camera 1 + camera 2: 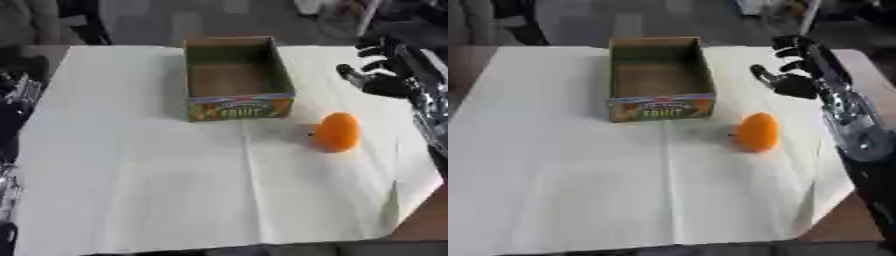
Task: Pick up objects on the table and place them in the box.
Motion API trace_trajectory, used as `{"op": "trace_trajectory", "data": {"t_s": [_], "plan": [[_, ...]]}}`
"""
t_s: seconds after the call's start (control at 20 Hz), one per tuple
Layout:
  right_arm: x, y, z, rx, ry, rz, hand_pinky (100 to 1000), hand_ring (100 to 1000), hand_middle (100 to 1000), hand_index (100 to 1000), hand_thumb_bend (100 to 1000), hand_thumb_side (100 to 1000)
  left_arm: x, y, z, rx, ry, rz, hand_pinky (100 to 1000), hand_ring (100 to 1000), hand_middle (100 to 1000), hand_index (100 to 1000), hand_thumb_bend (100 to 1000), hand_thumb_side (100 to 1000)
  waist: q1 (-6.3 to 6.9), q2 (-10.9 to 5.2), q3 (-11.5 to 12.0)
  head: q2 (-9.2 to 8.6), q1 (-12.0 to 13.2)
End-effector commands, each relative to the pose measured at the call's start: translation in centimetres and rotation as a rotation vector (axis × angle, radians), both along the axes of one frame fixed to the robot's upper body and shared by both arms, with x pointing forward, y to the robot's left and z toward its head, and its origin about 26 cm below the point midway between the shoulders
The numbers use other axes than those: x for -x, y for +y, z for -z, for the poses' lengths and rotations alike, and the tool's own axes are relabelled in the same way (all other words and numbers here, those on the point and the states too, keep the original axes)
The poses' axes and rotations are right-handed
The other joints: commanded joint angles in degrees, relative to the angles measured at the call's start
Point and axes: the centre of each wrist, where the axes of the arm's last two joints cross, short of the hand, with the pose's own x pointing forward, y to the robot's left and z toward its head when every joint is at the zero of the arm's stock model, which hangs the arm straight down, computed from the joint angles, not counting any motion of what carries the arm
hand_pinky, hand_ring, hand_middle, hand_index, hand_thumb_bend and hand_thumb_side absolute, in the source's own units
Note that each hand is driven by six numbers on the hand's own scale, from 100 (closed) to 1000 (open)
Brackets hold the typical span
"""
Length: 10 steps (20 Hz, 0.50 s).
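One orange fruit (758,132), one box (661,79).

A white cloth (175,190) covers pretty much the whole table, with a crease down the middle. Brown tabletop (846,225) pokes out at the near right corner where the cloth ends. Past the far edge there's grey floor (157,20) and something dark (83,20), too blurry to tell what.

Table (579,200) covered by a white cloth (157,190) with faint fold creases; bare brown top exposed at the 5 o'clock corner. Grey floor (149,20) beyond the far edge, toward 12 o'clock. Dark chair-like furniture (83,20) at 11 o'clock. Lighting even, diffuse.
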Motion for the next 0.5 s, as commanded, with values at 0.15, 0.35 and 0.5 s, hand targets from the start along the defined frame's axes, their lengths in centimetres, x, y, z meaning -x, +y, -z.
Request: {"op": "trace_trajectory", "data": {"t_s": [0.15, 0.35, 0.5], "plan": [[0.15, -1.64, -1.50, 0.078, -0.012, 0.017, 801, 898, 810, 849, 444, 300, 0.13, 0.13, -0.83, -0.016, -0.029, 0.004, 609, 626, 588, 722, 629, 386, 0.02, -0.82, -0.2, 0.34, -0.2], [0.26, -2.09, -1.29, 0.117, 0.009, 0.024, 829, 920, 824, 857, 444, 306, 0.14, 0.15, -0.82, -0.016, -0.029, 0.003, 609, 627, 588, 722, 629, 386, 0.00, -0.83, -0.3, 0.34, -0.3], [0.37, -2.36, -1.24, 0.141, 0.017, 0.028, 835, 921, 826, 860, 445, 308, 0.14, 0.14, -0.82, -0.017, -0.029, 0.004, 609, 627, 588, 723, 628, 387, -0.02, -0.84, -0.3, 0.34, -0.3]]}}
